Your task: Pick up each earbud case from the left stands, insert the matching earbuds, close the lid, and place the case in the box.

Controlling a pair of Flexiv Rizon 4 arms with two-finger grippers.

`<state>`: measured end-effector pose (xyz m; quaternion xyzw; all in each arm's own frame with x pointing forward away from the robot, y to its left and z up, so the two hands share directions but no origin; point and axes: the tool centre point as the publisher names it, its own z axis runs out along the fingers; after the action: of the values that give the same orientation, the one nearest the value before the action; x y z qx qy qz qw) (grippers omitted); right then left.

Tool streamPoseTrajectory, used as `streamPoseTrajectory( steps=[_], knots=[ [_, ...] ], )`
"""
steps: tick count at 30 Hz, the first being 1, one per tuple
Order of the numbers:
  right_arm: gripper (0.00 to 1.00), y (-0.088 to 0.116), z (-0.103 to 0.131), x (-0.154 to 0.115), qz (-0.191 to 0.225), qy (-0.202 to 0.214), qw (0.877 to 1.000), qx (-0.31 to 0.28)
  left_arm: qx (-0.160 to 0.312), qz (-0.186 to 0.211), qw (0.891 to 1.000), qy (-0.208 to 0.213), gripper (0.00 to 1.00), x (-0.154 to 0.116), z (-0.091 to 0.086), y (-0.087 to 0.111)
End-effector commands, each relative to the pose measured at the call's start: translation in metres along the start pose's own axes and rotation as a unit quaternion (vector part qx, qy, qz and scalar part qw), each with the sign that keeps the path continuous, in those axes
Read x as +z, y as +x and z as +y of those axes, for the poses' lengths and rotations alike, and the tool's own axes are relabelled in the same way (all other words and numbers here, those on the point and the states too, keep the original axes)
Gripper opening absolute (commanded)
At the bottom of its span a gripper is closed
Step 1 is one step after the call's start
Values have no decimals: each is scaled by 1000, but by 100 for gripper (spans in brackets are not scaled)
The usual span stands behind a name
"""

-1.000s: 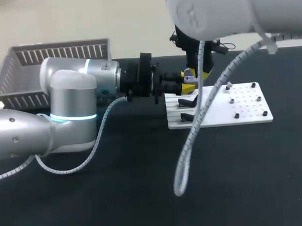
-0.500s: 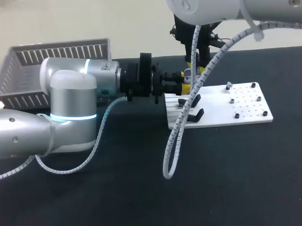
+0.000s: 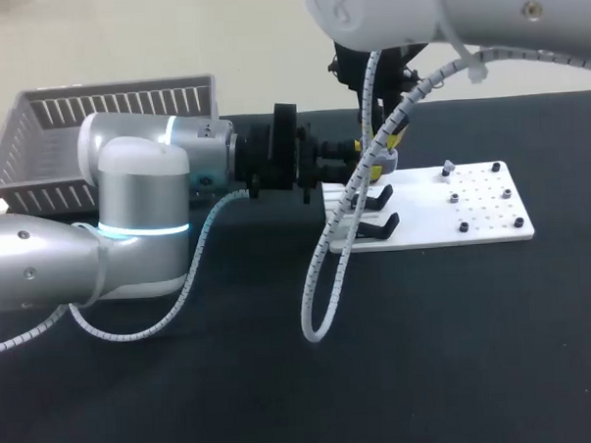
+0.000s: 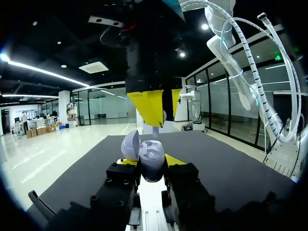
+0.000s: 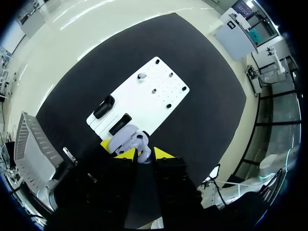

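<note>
1. Earbud case (image 4: 151, 153): lavender-grey, lid (image 4: 130, 145) open and tipped to one side. It is held off the table, over the left end of the white board (image 3: 482, 225).
2. Left gripper (image 4: 152, 166): clenched on the case body, one finger on each side. The left arm lies level across the table from the left.
3. Right gripper (image 5: 144, 154): points straight down, right above the open case, fingers pinched on a small earbud (image 4: 156, 129). The earbud's stem hangs just over the case opening; cannot tell if it touches.
4. Two black stands (image 3: 376, 226) sit at the board's left end, under and just beside the held case.
5. A second earbud (image 3: 447, 165) sits on the board's far edge, well apart from the case, with small black pegs (image 3: 464, 227) dotted around it.
6. Box (image 3: 105, 117): grey and slatted, at the far left of the black table (image 3: 283, 379), behind the left arm and well apart from the board.
</note>
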<state>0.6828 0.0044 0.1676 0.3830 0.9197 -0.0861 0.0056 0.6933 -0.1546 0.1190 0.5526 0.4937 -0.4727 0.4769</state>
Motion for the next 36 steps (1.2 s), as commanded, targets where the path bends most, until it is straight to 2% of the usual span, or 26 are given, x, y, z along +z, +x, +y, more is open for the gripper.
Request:
streamPoseTrajectory(
  steps=[1, 36],
  knots=[
    [0, -1, 3, -1, 3, 1, 1000, 0, 2, -1, 1000, -3, 0, 0, -1, 1],
    [0, -12, 6, 20, -5, 7, 1000, 16, 2, -1, 1000, -3, 0, 0, -1, 1]
  ],
)
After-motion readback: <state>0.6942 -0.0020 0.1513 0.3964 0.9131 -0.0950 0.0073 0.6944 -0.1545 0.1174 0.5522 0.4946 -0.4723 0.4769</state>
